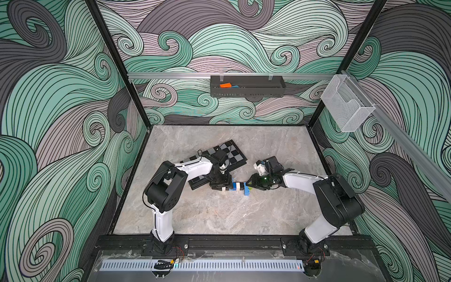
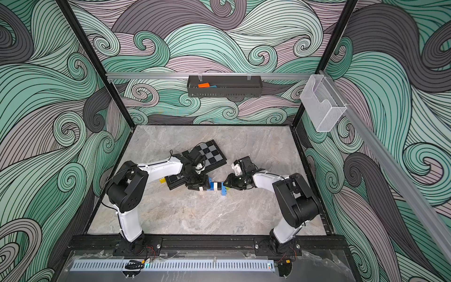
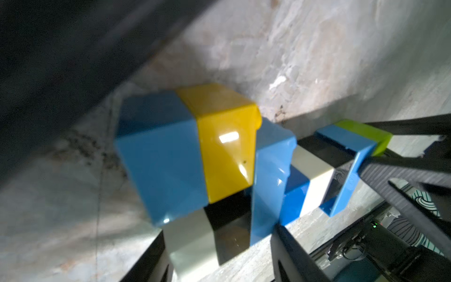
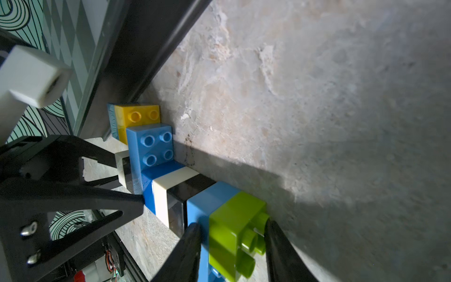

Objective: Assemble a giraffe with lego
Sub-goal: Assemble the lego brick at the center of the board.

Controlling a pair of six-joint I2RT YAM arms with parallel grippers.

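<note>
On the left gripper (image 3: pixel 219 228) the jaws, partly spread, clamp the white-and-black leg (image 3: pixel 207 241) of the giraffe (image 1: pixel 238 187), which lies on its side on the bench (image 1: pixel 219 219) between the two arms. On the right gripper (image 4: pixel 231 223) the narrow jaws are closing around the lime-green brick (image 4: pixel 227 234) at its end; moulded marks on a blue brick (image 4: pixel 111 120) are too blurred to read.

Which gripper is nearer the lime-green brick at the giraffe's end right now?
Right. The right gripper is closing around the lime-green brick; the left gripper sits at the opposite end of the giraffe, straddling the white and black bricks.
</note>
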